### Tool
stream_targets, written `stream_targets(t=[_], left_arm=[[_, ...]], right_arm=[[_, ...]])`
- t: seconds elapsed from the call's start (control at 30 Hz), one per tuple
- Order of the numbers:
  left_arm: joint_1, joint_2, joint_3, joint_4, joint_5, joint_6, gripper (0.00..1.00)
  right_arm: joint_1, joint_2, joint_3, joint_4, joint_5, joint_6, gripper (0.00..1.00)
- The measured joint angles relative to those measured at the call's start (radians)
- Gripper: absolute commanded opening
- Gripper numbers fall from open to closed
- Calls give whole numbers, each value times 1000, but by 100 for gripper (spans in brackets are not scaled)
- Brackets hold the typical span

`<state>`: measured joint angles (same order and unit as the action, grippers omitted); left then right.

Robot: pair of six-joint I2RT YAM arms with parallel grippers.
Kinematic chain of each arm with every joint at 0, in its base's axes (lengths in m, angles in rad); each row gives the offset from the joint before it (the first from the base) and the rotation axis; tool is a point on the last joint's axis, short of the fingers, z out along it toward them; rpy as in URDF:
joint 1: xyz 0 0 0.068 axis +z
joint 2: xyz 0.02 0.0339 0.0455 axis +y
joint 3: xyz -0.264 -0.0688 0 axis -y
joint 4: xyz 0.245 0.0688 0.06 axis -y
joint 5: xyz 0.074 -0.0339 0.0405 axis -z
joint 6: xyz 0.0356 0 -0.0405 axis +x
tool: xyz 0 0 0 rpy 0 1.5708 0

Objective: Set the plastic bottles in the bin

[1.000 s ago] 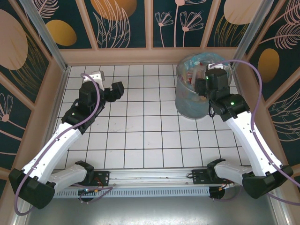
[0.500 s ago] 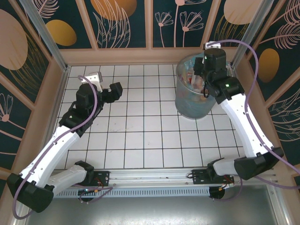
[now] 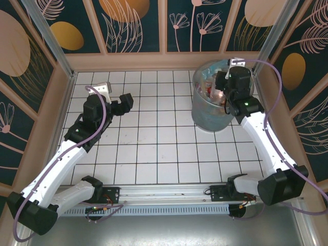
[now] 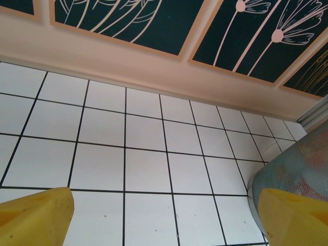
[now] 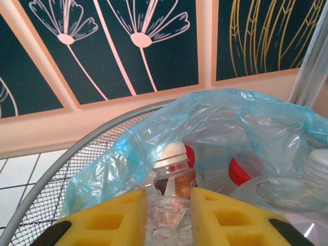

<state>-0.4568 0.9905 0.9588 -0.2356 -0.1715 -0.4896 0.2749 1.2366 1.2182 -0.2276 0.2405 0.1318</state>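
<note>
The bin, a grey wire-mesh basket lined with a light-blue bag, stands at the back right and holds several plastic bottles. My right gripper hangs over its mouth. In the right wrist view its yellow pads press on a clear crumpled plastic bottle, so the right gripper is shut on it. Behind it lie a white-capped brown-label bottle and a red cap. My left gripper hovers open over bare tiles, and the left gripper has nothing between its fingers.
The bin's mesh wall shows at the right edge of the left wrist view. A beige kerb and patterned panels close off the back and sides. White tiles stretch between the two arms.
The right gripper's jaws have closed from about half open. The right wrist swung toward the back wall and came back over the bin. The left arm shifted only slightly.
</note>
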Motion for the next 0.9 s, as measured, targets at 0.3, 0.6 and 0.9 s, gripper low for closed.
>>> stream_targets(t=[0.3, 0.6, 0.9], left_arm=[[0, 14, 0, 0, 7, 0, 92], [0, 9, 0, -1, 3, 0, 93], [0, -9, -2, -3, -13, 0, 93]], right_arm=[[-20, 46, 60, -26, -66, -5, 51], [-27, 111, 216, -123, -106, -14, 59], [-65, 27, 184, -106, -41, -22, 56]])
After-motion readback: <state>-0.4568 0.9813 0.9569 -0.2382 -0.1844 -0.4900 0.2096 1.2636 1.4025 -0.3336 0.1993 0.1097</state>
